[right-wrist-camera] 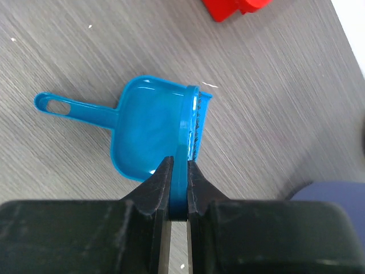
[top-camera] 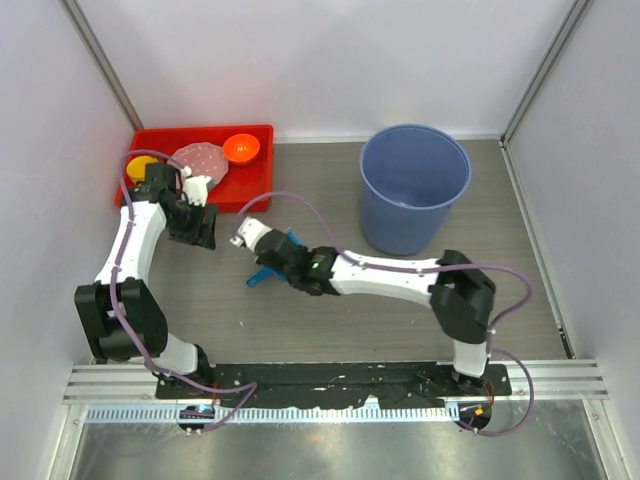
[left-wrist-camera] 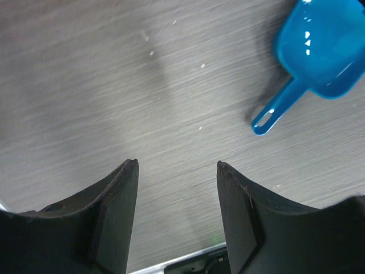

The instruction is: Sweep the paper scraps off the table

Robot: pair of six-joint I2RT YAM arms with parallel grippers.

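No crumpled paper scraps show in any view; only tiny white specks [left-wrist-camera: 202,65] lie on the grey wood-grain table [top-camera: 340,335]. My right gripper [right-wrist-camera: 179,162] is shut on the handle of the blue hand brush [right-wrist-camera: 187,123], whose bristles sit at the mouth of the blue dustpan [right-wrist-camera: 142,137]. The pan looks empty and lies flat on the table. In the top view my right gripper [top-camera: 272,250] is above the dustpan [top-camera: 262,276]. My left gripper [left-wrist-camera: 177,165] is open and empty over bare table, left of the dustpan [left-wrist-camera: 322,45]; it also shows in the top view [top-camera: 195,228].
A blue bucket [top-camera: 413,185] stands at the back right of centre. A red tray [top-camera: 255,172] at the back left holds an orange bowl [top-camera: 241,148], a patterned round dish [top-camera: 200,158] and a yellow item. A metal rail [top-camera: 330,378] runs along the near edge.
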